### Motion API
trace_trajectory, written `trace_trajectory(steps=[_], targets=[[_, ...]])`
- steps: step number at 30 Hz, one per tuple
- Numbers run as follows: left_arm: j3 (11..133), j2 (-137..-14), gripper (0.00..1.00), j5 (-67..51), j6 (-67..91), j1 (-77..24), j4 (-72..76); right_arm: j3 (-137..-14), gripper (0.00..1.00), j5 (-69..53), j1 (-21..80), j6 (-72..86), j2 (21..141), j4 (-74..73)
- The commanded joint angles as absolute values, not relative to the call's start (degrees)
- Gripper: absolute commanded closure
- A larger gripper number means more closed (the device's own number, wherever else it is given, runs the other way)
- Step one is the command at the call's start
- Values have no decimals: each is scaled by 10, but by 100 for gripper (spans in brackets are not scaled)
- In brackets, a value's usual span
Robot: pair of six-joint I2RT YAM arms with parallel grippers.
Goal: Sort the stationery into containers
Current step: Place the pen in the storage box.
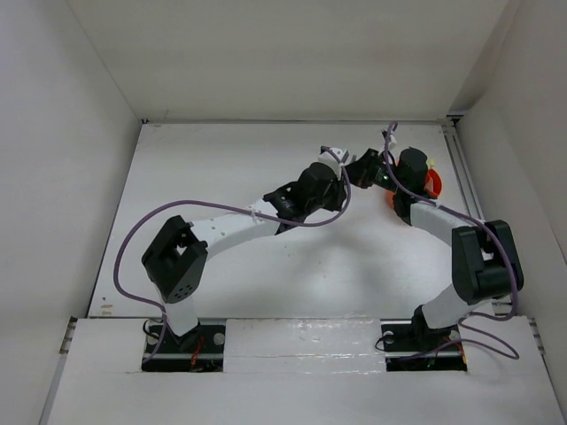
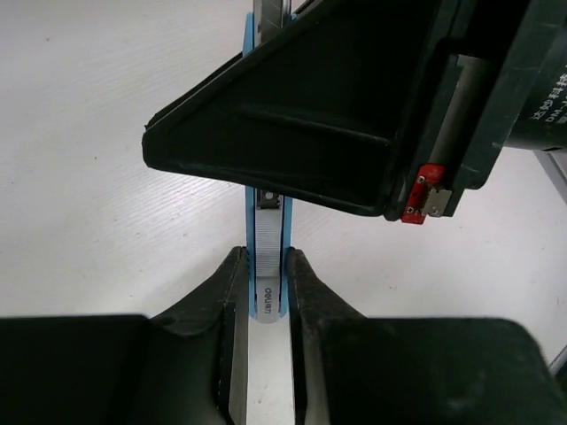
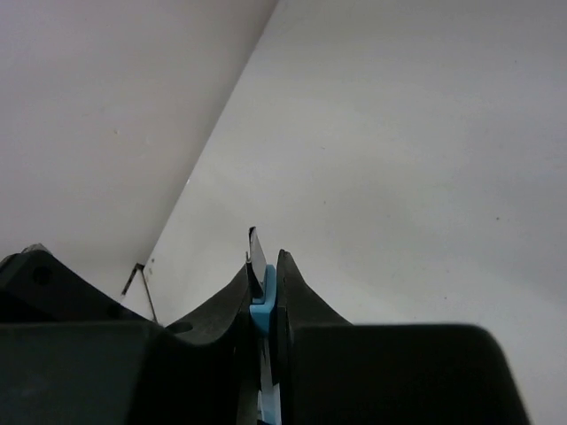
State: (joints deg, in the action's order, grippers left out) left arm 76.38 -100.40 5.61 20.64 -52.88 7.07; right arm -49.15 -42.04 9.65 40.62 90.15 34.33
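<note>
A grey-blue utility knife, blue body with a ribbed grey slider, is held between both grippers above the white table. My left gripper is shut on its rounded end. My right gripper is shut on the other end, where the blue body and a dark blade tip stick out past the fingers. In the top view the left gripper and right gripper meet tip to tip at the back right. The orange pot stands just right of them, mostly hidden by the right arm. No other stationery shows except a yellow piece in the pot.
White walls enclose the table on the left, back and right. A metal rail runs along the table's right edge near the pot. Purple cables loop off both arms. The right gripper's body fills the upper part of the left wrist view.
</note>
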Motion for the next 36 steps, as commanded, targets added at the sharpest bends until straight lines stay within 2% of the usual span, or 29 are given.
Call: trace_trajectory(steps=[1, 3, 4, 5, 12, 17, 26, 31, 36], targets=[[768, -978, 92, 85, 200, -528, 82, -516, 100, -437, 102, 403, 895, 389], [773, -978, 59, 85, 200, -528, 74, -529, 100, -451, 86, 382, 895, 389], [773, -978, 6, 85, 207, -528, 69, -543, 100, -463, 70, 363, 895, 389], [766, -978, 0, 93, 207, -528, 69, -543, 100, -469, 59, 363, 895, 389], [698, -897, 0, 87, 244, -540, 67, -575, 100, -503, -60, 207, 899, 427], [610, -830, 0, -9, 261, -557, 138, -568, 100, -483, -108, 75, 870, 401], [579, -824, 0, -15, 234, -610, 181, -549, 100, -450, -167, 18, 870, 391], [566, -813, 0, -32, 228, -617, 194, -518, 100, -456, -201, 54, 891, 463], [560, -813, 0, -56, 228, -617, 217, -512, 100, -463, -207, 61, 903, 463]])
